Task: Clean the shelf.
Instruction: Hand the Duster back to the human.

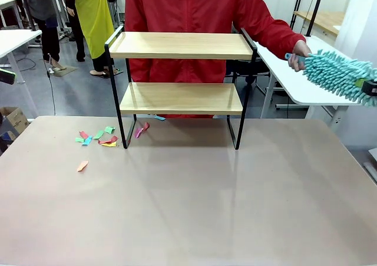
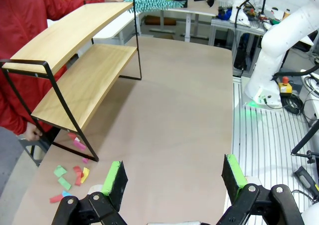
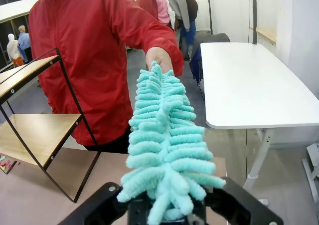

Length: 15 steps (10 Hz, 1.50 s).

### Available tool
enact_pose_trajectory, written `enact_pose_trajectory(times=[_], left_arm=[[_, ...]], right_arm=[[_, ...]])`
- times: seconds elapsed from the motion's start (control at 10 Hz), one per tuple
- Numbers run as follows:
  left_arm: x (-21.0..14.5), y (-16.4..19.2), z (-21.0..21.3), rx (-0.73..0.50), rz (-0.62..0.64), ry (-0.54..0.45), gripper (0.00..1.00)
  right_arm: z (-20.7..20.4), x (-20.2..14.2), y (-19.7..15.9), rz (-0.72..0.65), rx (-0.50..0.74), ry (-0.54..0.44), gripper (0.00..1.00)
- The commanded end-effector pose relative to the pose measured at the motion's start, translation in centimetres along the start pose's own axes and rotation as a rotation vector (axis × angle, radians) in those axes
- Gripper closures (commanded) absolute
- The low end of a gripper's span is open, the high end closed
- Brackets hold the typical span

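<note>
On the left part of the table (image 1: pixel 188 207) lie small coloured paper scraps (image 1: pixel 97 138), near the left foot of the shelf (image 1: pixel 179 71), and the left gripper (image 2: pixel 172 177) hangs above the table edge with its two green pads wide apart and nothing between them. The shelf stands at the far middle of the table, both wooden boards bare, with a person in a red jacket (image 1: pixel 200 12) just behind it. At the right, beyond the table edge, the right gripper (image 3: pixel 172 212) is open around the tip of a turquoise fluffy duster (image 3: pixel 162 145), while the person's hand (image 1: pixel 300 53) holds its other end.
</note>
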<state>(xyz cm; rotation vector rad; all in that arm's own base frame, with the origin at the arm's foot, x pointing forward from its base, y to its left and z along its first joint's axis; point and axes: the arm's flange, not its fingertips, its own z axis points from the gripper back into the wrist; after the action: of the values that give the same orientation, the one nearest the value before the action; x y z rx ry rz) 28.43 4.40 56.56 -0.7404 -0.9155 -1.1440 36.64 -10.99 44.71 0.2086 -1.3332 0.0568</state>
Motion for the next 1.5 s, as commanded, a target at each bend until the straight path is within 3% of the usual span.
enact_pose_trajectory(times=[0.0, 0.3, 0.6, 0.7, 1.0, 1.3, 1.4], left_arm=[[0.1, 0.1, -0.2, -0.003, -0.018, -0.024, 0.00], [0.1, 0.1, -0.2, -0.003, -0.018, -0.024, 0.00], [0.1, 0.1, -0.2, -0.003, -0.018, -0.024, 0.00], [0.1, 0.1, -0.2, -0.003, -0.018, -0.024, 0.00], [0.1, 0.1, -0.2, -0.003, -0.018, -0.024, 0.00], [0.1, 0.1, -0.2, -0.003, -0.018, -0.024, 0.00], [0.1, 0.1, -0.2, -0.003, -0.018, -0.024, 0.00]], right_arm=[[-0.1, 1.0, 0.1, -0.010, -0.006, -0.002, 0.00], [0.9, 3.3, 0.3, -0.050, 0.034, -0.002, 0.03], [3.4, 10.5, -0.6, -0.111, 0.036, -0.108, 0.00], [4.7, 14.6, -1.7, -0.190, 0.024, -0.175, 0.00], [7.9, 21.6, -6.3, -0.420, 0.002, -0.292, 0.00], [8.5, 23.0, -10.3, -0.574, -0.027, -0.310, 0.00], [9.6, 22.5, -8.4, -0.472, -0.023, -0.336, 0.00]])
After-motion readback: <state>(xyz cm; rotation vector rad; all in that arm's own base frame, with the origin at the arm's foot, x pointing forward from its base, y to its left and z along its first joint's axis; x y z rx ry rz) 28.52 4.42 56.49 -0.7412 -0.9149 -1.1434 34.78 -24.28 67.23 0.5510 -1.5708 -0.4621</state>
